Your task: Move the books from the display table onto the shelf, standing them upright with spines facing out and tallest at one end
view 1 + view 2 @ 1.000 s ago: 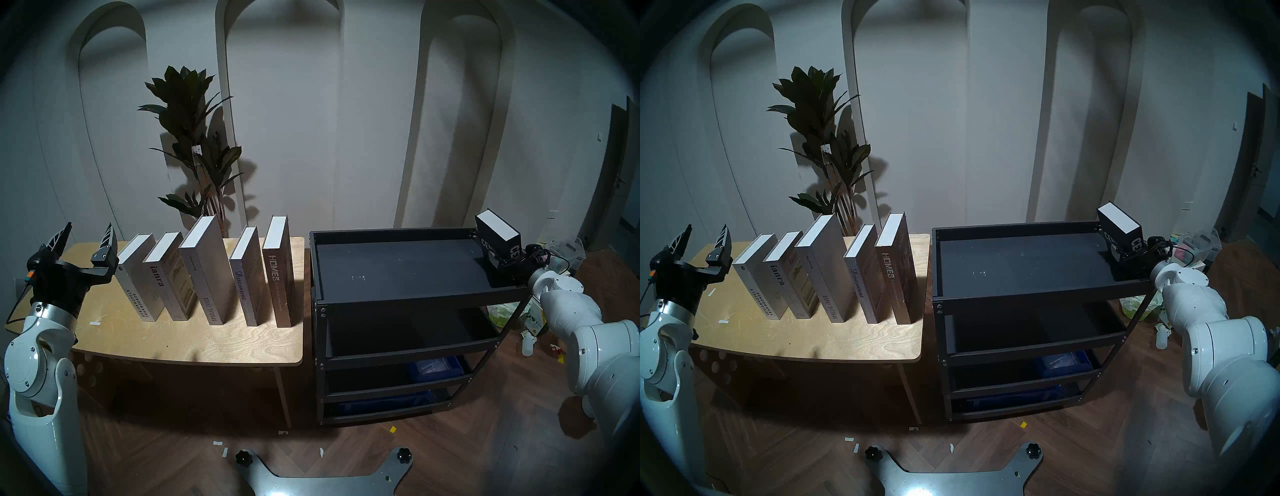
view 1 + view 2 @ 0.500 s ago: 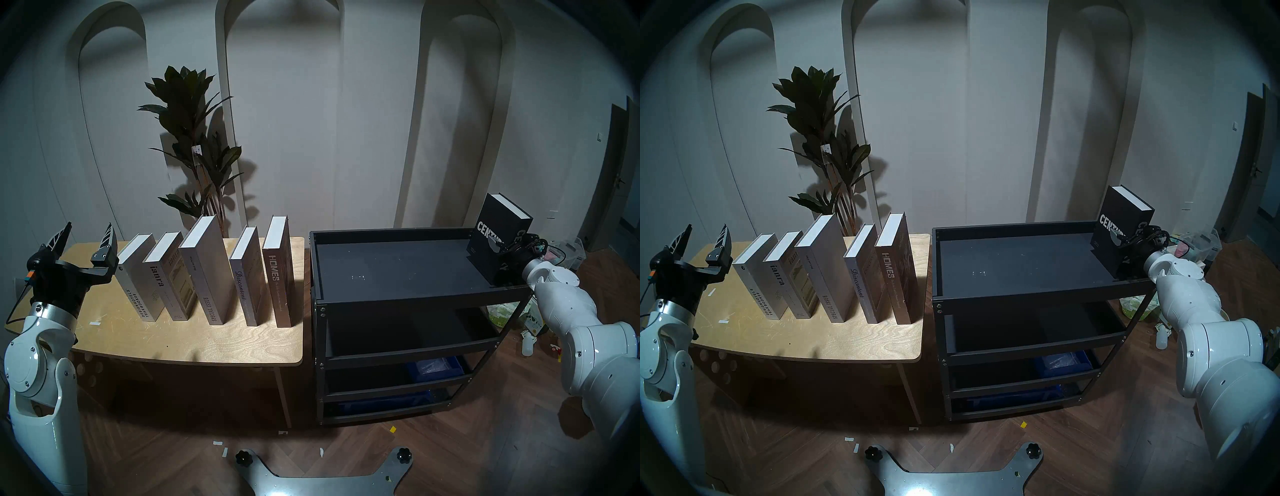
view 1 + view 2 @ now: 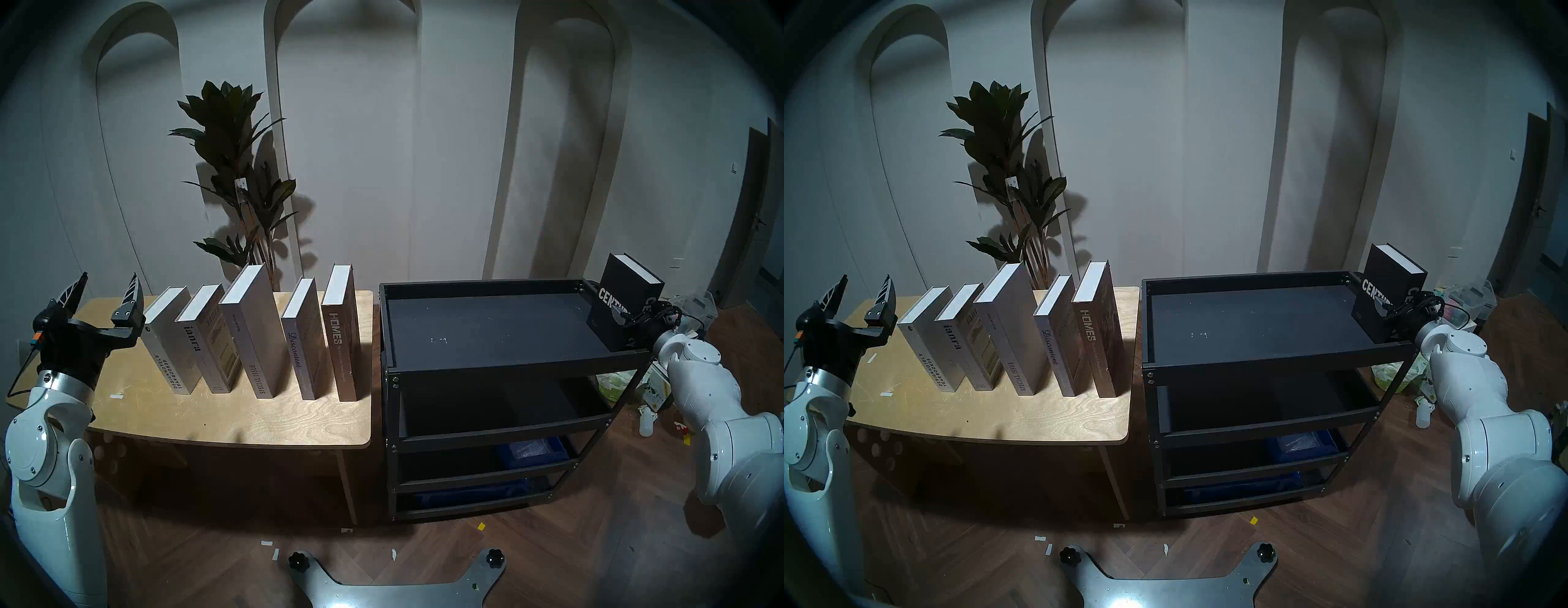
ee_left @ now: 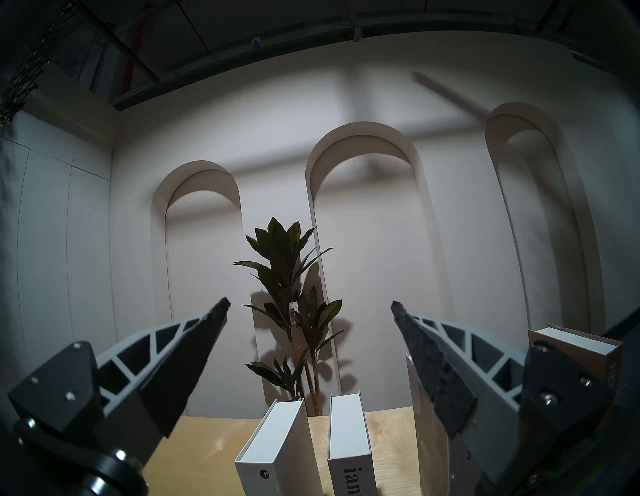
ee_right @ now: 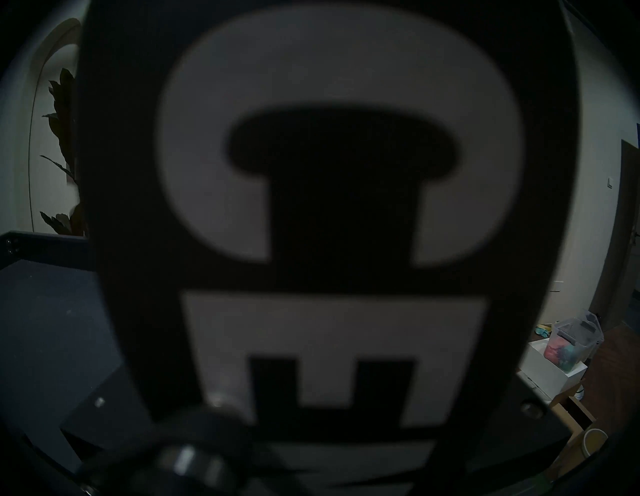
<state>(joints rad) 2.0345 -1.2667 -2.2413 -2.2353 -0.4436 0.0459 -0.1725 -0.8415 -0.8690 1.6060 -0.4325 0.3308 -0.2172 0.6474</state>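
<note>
CENTURY book at shelf right edge, right gripper clamped; left gripper agape

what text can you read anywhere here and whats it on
"DESIGN HOTELS YEARBOOK 09": spine of the leftmost grey book on the display table.
"ianra": spine of the second book; its cover title is cut off.
"SPECIAL ISSUE": spine of the tallest book.
"Discontent": spine of the fourth book.
"HOMES": spine of the fifth book; the subtitle below is too small.
"CENTU...": cover of the black book on the shelf, partly hidden by the right claw.
</note>
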